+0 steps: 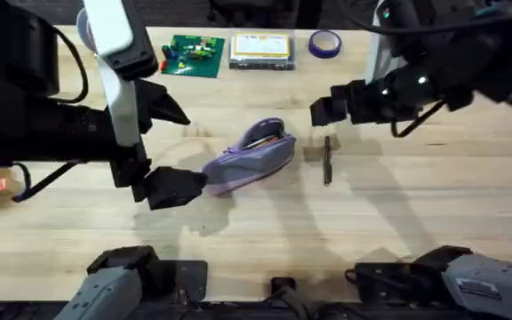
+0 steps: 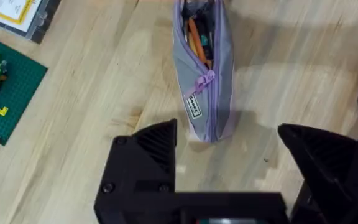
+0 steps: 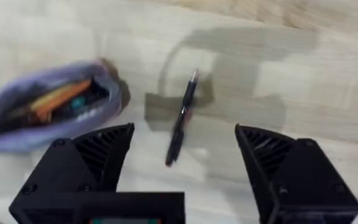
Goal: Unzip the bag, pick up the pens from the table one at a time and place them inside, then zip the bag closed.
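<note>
The left hand [image 1: 174, 185], fingers spread and empty, hovers well above the table near the bag's [image 1: 249, 160] closed end, not touching it. The bag lies unzipped mid-surface. Just beside it, the pen [image 1: 327, 160] waits under the released right hand [image 1: 320, 111].

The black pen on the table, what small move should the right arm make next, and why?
Probably lower the right claw straight down onto the pen. It is open, with the pen lying free on the table between its fingers, and the bag beside it is already unzipped.
</note>
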Tool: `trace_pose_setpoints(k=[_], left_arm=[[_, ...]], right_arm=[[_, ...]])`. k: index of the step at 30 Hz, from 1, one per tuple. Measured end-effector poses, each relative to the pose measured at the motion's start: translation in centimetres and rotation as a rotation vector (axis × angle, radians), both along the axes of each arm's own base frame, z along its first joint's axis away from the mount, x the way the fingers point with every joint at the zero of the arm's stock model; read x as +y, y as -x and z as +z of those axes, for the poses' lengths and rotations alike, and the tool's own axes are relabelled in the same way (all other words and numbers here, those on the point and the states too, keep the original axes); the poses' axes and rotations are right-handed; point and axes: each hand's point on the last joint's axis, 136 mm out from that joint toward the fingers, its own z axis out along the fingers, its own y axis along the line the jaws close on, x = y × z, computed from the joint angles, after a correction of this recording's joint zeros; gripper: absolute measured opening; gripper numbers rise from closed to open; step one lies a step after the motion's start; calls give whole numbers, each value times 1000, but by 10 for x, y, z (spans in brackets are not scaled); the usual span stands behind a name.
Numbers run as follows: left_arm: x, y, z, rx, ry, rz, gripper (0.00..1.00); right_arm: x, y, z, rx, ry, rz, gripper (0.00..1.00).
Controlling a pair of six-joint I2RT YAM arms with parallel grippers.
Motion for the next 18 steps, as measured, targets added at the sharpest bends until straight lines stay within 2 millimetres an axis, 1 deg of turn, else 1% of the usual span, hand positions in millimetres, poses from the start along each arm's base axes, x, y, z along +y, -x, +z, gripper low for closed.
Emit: trace_pose_setpoints(k=[4, 8, 12, 18], left_arm=[[0, 0, 0, 0, 0, 0, 993], [0, 0, 0, 0, 0, 0, 994], [0, 0, 0, 0, 0, 0, 994], [0, 0, 0, 0, 0, 0, 994]], right_arm=[[-1, -6, -19, -18, -46, -120, 998], [-3, -4, -44, -10, -82, -213, 998], [-3, -5, -64, -22, -109, -254, 998], [-1, -9, -91, 9, -100, -275, 998]])
